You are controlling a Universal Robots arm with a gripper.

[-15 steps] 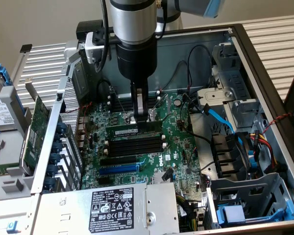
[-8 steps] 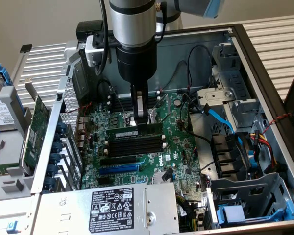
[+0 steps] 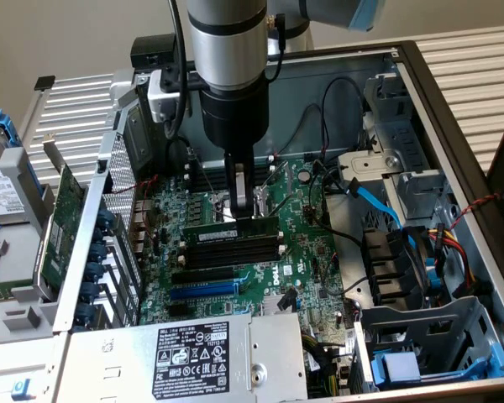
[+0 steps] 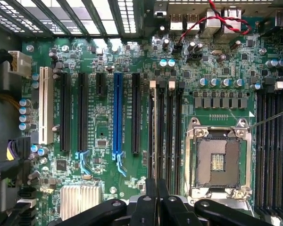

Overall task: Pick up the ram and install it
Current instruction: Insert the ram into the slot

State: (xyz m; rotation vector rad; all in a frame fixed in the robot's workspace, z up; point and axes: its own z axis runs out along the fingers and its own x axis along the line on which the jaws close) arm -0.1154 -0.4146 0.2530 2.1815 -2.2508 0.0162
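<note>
Ram [image 3: 235,234] stands on edge at the black memory slots [image 3: 235,250], seated or just above, I can't tell. End effector [image 3: 245,213] is clamped on its top edge. I'd judge it light, stiff, thin and fragile: hold the long edges, off chips and contacts.

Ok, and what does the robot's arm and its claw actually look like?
The arm is a thick silver-grey cylinder that ends in a black round wrist section, with a light-blue cap on a joint higher up. Black cables run down its side past a pale bracket. The claw is slim, with black linkage bars behind narrow fingers.
</note>
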